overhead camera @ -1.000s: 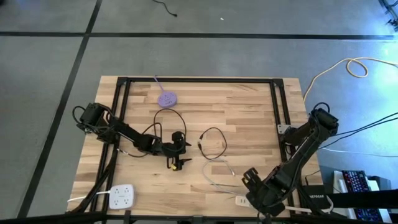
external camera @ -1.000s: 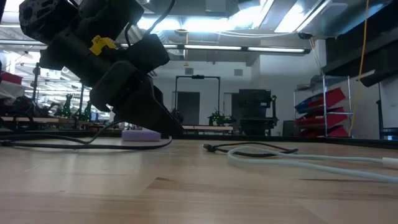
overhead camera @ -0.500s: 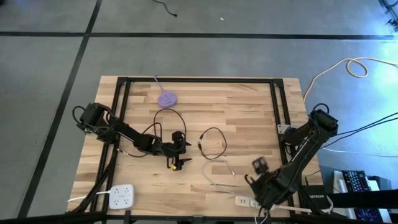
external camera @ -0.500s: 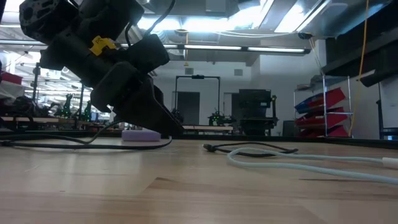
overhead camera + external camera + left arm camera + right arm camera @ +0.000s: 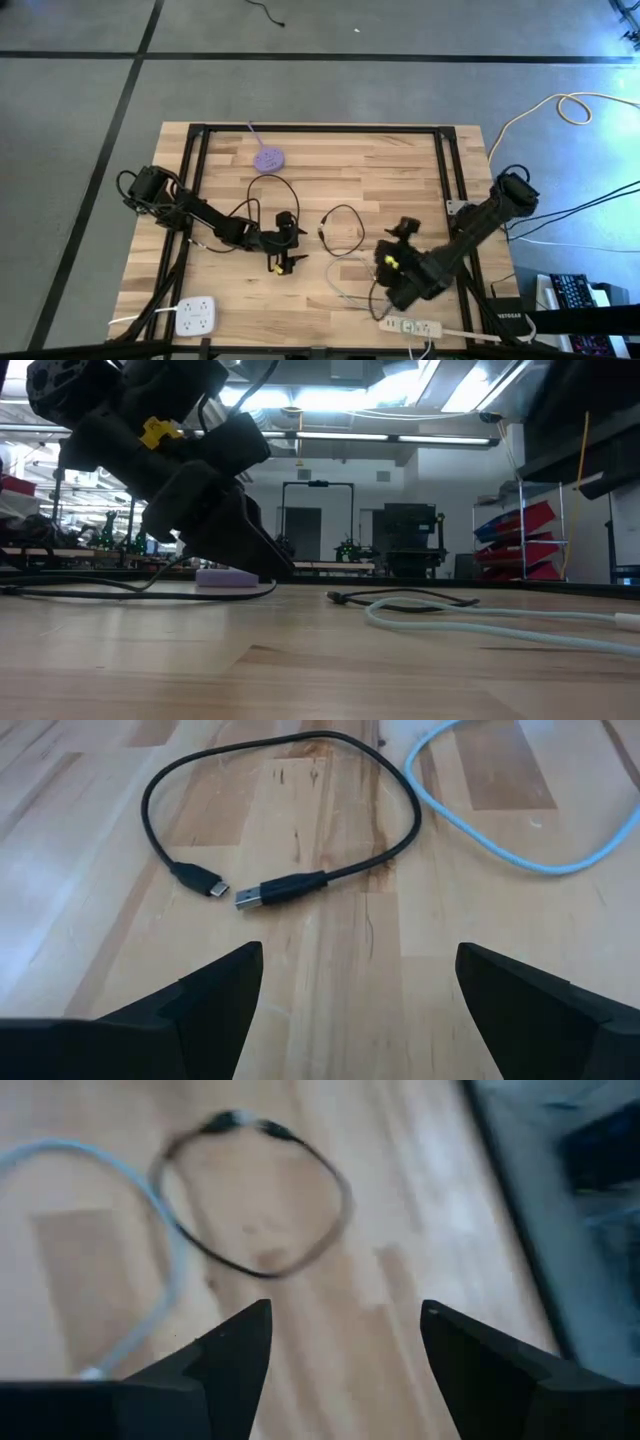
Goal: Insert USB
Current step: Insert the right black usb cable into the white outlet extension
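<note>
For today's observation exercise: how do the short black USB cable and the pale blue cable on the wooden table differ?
The short black USB cable curls into a near-closed loop with both plugs close together; the pale blue cable is lighter, thicker and runs out of the left wrist view. Both lie loose on the wooden table, ungripped.

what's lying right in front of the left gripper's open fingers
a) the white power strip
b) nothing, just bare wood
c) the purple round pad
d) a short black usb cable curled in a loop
d: the left wrist view shows the black USB cable looped on the wood just beyond the open left gripper, both plug ends facing each other.
</note>
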Tool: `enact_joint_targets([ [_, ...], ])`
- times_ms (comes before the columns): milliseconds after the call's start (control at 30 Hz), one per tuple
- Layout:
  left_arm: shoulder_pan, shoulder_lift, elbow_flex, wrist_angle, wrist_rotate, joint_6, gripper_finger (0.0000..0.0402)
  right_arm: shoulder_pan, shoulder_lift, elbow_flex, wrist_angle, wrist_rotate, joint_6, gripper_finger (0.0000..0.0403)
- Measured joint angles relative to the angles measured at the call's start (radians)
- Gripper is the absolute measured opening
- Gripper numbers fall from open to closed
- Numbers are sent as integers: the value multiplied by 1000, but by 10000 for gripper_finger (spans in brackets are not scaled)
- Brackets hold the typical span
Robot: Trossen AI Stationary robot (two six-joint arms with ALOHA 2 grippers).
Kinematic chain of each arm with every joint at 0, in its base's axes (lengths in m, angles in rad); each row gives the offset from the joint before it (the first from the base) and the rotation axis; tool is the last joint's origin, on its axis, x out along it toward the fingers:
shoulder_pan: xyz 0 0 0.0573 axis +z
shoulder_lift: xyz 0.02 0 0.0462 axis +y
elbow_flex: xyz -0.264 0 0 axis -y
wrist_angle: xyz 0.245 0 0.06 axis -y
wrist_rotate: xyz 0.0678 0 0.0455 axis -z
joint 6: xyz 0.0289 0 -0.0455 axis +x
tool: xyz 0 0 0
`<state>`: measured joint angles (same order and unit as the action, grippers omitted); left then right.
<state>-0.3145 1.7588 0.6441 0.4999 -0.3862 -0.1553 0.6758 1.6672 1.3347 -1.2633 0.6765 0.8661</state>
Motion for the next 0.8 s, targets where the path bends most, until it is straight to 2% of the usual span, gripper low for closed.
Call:
enact_joint_targets([
  [133,0,0,0,1,-3,-3,315,-75,2,-26,259,-104,-221,236],
  [300,0,0,0,3,-16,5,315,-136,2,-81,587,-244,-371,236],
  [467,0,0,0,-4,-17,10,315,-139,2,-203,913,-163,-425,236],
  [600,1,0,0,8,-17,11,315,-139,2,-327,1108,-150,-426,236],
  [700,1,0,0,16,-18,12,315,-139,3,-391,1199,-99,-427,236],
  [800,1,0,0,14,-20,-11,315,-140,3,-416,1179,-50,-437,236],
])
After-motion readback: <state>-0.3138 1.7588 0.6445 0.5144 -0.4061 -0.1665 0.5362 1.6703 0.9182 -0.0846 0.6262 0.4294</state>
